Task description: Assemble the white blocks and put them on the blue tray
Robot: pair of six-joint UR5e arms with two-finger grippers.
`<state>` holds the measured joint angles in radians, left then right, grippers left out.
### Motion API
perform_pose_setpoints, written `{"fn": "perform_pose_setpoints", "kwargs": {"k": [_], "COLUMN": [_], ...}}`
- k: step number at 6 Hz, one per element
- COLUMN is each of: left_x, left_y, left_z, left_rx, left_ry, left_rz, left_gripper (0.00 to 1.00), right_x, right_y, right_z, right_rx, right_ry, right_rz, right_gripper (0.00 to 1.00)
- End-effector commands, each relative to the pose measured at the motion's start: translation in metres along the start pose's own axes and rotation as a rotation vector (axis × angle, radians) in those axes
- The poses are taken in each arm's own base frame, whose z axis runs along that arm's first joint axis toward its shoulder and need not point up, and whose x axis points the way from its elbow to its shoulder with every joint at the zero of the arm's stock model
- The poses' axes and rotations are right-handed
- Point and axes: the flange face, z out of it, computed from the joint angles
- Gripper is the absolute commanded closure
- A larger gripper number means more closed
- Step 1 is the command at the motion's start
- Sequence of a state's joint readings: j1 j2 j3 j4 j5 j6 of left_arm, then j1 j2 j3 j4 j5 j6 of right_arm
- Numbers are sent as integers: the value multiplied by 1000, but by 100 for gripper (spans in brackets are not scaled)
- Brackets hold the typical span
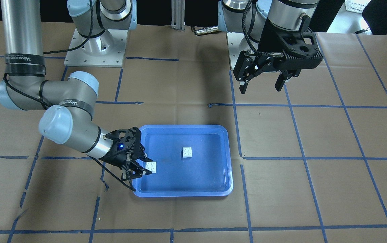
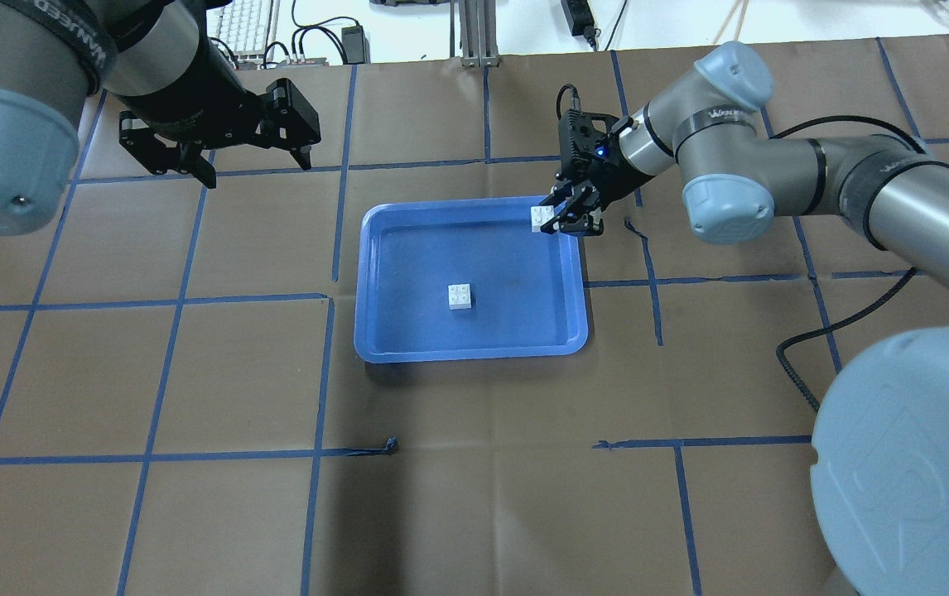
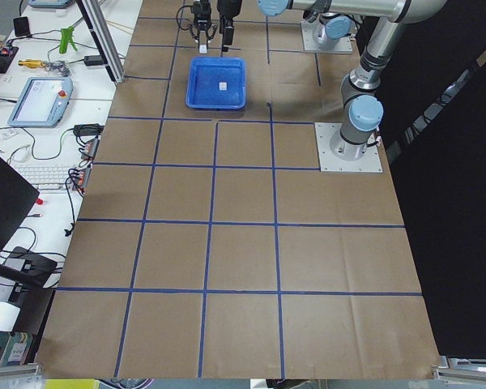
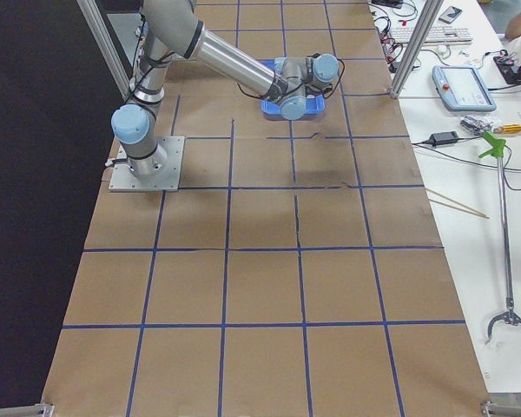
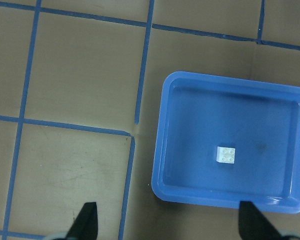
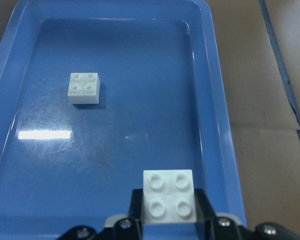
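The blue tray (image 2: 367,281) lies mid-table, and one white block (image 2: 460,295) sits studs-up near its middle. My right gripper (image 2: 564,217) is shut on the other white block (image 2: 542,217), holding it studs-up just above the tray's far right corner. In the front view the tray (image 1: 229,162), the loose block (image 1: 187,152), the right gripper (image 1: 139,168) and the held block (image 1: 151,166) all show. The right wrist view shows the held block (image 6: 169,196) and the loose block (image 6: 84,88). My left gripper (image 2: 255,165) hangs open and empty, far left of the tray.
The table is covered in brown paper with a blue tape grid (image 2: 334,165). The arms' base plates (image 1: 95,50) stand on the robot's side. Benches with a keyboard (image 3: 53,176) and tools lie past the table's far edge.
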<state>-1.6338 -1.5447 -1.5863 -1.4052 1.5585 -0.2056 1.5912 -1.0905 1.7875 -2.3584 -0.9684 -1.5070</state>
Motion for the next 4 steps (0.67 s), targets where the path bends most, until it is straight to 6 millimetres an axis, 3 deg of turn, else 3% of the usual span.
{"fn": "perform_pose_setpoints", "kwargs": {"k": [1, 2, 4], "left_x": [-1, -1, -1], "left_y": [0, 0, 0], "left_z": [0, 0, 0], "left_rx": [0, 0, 0], "left_ry": [0, 0, 0], "left_rz": [-2, -2, -2], "left_gripper": [1, 1, 1], "right_x": [-46, -65, -76], "right_y": [-7, -14, -17], "right_z": [39, 56, 67], "right_rx": [12, 17, 20], "right_ry": [53, 42, 44], "right_rz": [27, 17, 24], "right_gripper": [66, 66, 66]}}
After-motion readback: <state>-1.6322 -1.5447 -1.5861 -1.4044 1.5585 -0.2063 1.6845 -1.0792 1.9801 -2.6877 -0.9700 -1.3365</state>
